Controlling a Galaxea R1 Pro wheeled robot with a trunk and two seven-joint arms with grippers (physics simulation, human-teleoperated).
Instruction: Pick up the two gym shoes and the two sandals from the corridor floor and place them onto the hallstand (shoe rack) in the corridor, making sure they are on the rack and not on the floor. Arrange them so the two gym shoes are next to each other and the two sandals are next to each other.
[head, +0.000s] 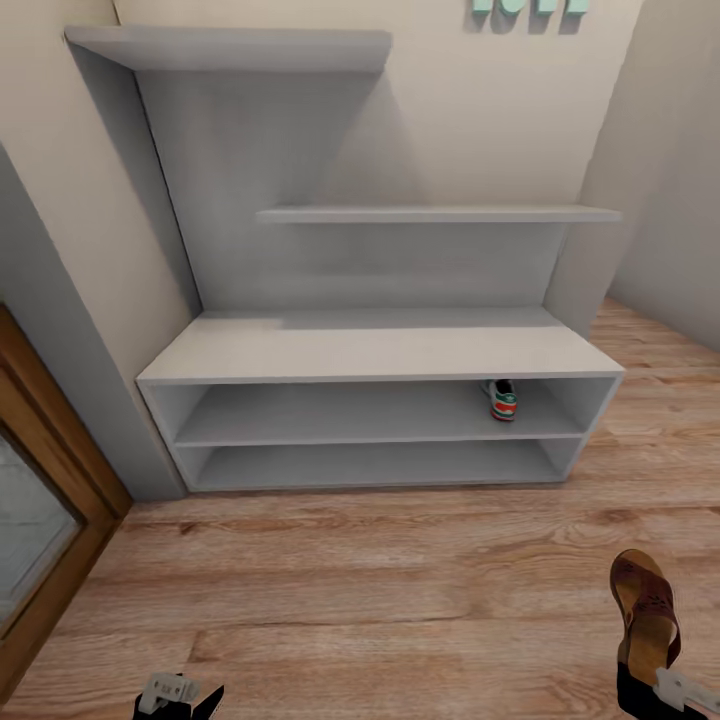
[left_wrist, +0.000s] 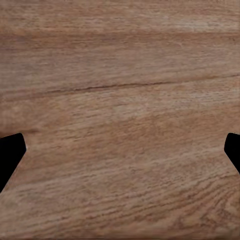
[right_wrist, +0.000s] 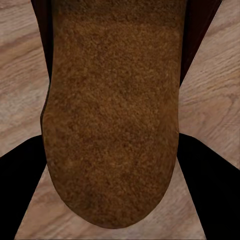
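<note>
**Right wrist view: sandal heel caught between the pincer fingers**

Right wrist view puts us straight on the dark brown leather sandal with its flat, grainy tan footbed. Its rounded heel sits squarely between the two black fingers of the right pincer, one finger pressed to each edge. That reads as clamped on the sandal, gripped across its narrow width so the long sole points forward, away from the wrist.

From the head camera the same sandal stretches ahead of the right pincer, toe aimed towards the big pale grey hallstand with its broad low top and two open shelf slots. Whether the sole rests on the light wood-grain plank floor or hangs just above it, I can't tell.

Further out, inside the upper slot near its right end, sits one white lace-up gym shoe with green and red trim, well ahead of the pincer and already off the floor. The free run of shelf beside it looks like the natural spot for its partner.

Over on the other side, the left pincer hangs low; its wrist camera looks at bare planks with the black fingertips spread wide and nothing between them. My read: the carry to the rack comes next.
</note>
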